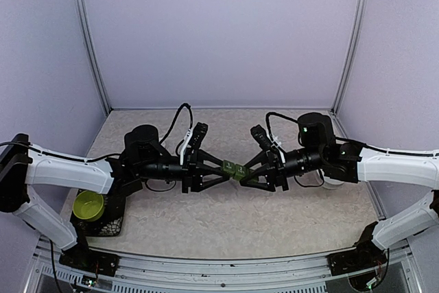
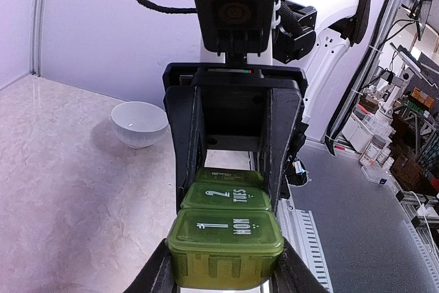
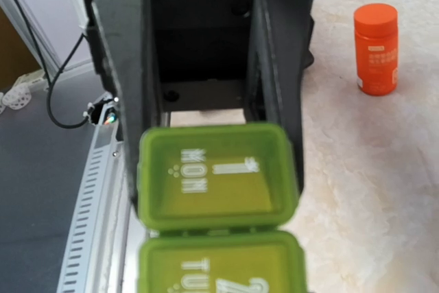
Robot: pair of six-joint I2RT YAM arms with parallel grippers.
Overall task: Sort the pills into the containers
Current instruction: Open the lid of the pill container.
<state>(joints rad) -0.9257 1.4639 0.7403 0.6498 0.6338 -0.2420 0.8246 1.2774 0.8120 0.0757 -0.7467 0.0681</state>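
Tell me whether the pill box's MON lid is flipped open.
No, the MON lid sits flat and shut on the pill box.

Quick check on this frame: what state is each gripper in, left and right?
Left gripper: closed on the pill box, at its MON end.
Right gripper: closed on the same pill box, at the opposite end.

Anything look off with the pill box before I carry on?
Nothing is spilled or damaged. The pill box hangs level between the left gripper and the right gripper, one gripping each end. The lids in view are shut, so nothing can go in yet.
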